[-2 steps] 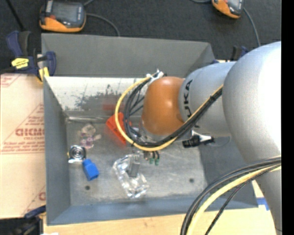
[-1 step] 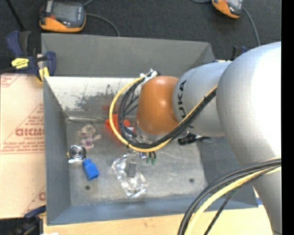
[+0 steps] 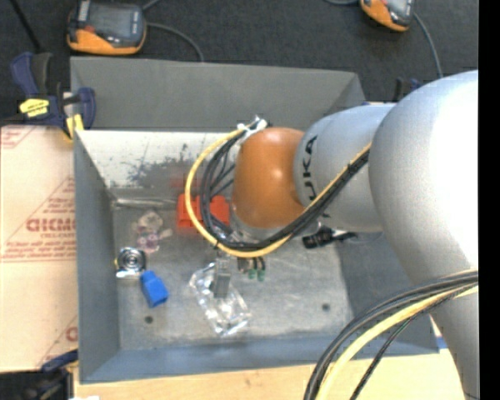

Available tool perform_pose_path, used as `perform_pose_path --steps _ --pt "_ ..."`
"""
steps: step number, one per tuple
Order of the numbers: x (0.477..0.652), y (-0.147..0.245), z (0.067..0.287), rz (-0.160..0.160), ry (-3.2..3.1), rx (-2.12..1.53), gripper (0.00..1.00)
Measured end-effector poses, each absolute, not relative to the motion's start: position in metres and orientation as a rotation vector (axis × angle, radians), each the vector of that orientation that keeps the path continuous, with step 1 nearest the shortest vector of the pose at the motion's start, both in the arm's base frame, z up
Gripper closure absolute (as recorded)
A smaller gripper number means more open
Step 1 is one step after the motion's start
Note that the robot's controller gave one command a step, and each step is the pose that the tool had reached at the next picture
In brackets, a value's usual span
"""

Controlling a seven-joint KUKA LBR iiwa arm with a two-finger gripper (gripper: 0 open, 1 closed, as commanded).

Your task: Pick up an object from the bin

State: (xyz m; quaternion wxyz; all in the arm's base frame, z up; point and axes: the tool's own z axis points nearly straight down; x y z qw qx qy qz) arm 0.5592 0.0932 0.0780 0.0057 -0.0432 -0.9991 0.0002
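Grey sheet metal slopes down to the floor of the bin [image 3: 92,248], so your loose pieces gather low. At the left you have a small silver metal ring [image 3: 131,261], with a blue block [image 3: 154,289] just beside it and a pale translucent piece [image 3: 150,227] farther back. Next comes a crumpled clear plastic item [image 3: 225,311] near the front wall. The gripper [image 3: 223,280] points steeply down right over it, so judge that as the likely pick. You cannot tell whether the claw is released or clenched. An orange object [image 3: 187,209] lies behind, half hidden by the arm [image 3: 358,182].
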Motion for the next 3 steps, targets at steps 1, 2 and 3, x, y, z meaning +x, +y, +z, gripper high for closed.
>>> perform_pose_path --steps 1,2,3 --pt "0.54 0.129 0.236 -0.006 -3.151 -0.107 1.0" --pt "0.568 0.162 0.166 -0.001 -3.135 -0.175 1.0" --pt "0.604 0.165 0.143 -0.002 -3.112 -0.455 1.0"
